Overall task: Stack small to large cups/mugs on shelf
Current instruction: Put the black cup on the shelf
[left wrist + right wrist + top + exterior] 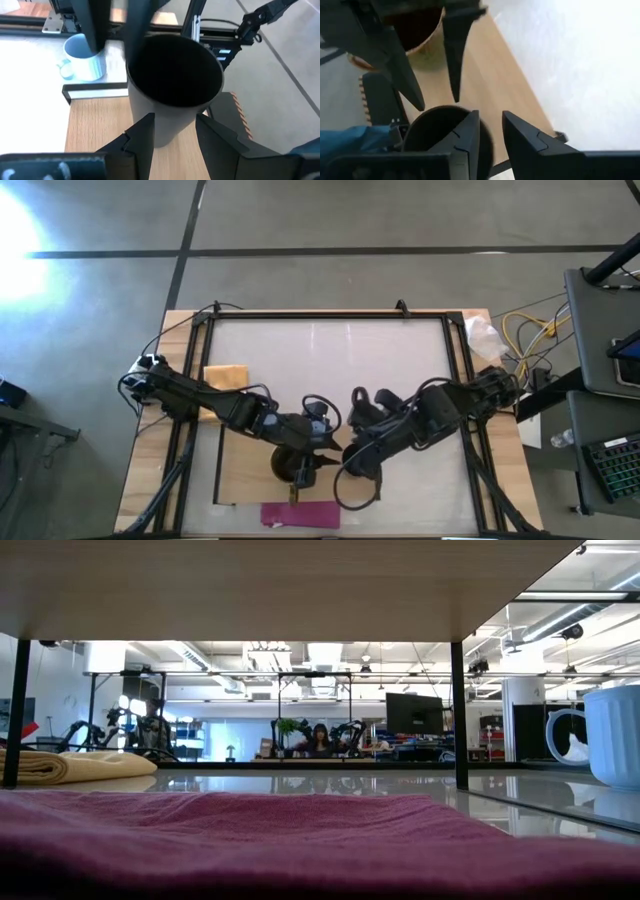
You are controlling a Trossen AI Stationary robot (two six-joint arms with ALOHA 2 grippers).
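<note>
Here, one black cup (170, 95), one blue mug (82, 57), one brown mug (417, 35).

This is a robotics lab in a large open industrial-style hall. Seen from above, a wooden table (155, 480) with a black metal frame (330, 314) stands on a bare polished concrete floor (400, 220) marked with dark lines. Beside it, a keyboard (612, 465) sits on a side desk, with loose yellow cables (530, 330) nearby. Across the table, the hall shows exposed ceiling ducts (540, 635), a dark monitor (414, 714) and further robot arm rigs (140, 725) on benches.
</note>
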